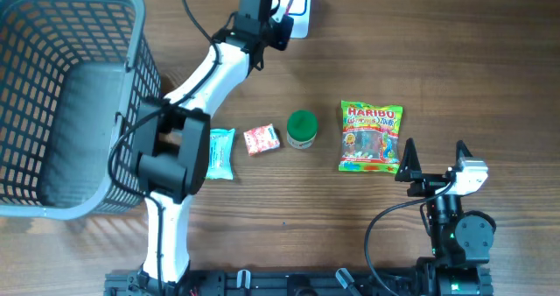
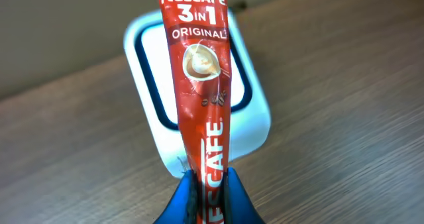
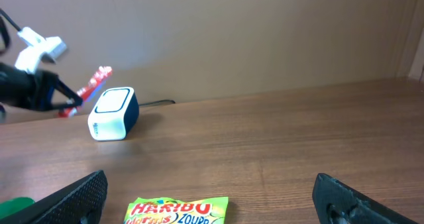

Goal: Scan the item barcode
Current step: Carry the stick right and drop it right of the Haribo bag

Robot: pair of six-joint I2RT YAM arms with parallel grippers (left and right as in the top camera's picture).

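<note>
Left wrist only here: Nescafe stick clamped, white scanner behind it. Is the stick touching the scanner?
Observer: No. The right wrist view shows a gap: the Nescafe stick is held up off the scanner.
Operator: Right arm?
Observer: The right end effector is open and empty, beside the Haribo bag.
Operator: Other items?
Observer: A green-capped container, a red-and-white packet and a light blue packet lie in a row mid-table.

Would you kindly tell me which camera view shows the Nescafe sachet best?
The left wrist view: the Nescafe sachet fills the frame, label readable. The right wrist view shows a distant red strip; overhead, the left arm mostly hides it.
</note>
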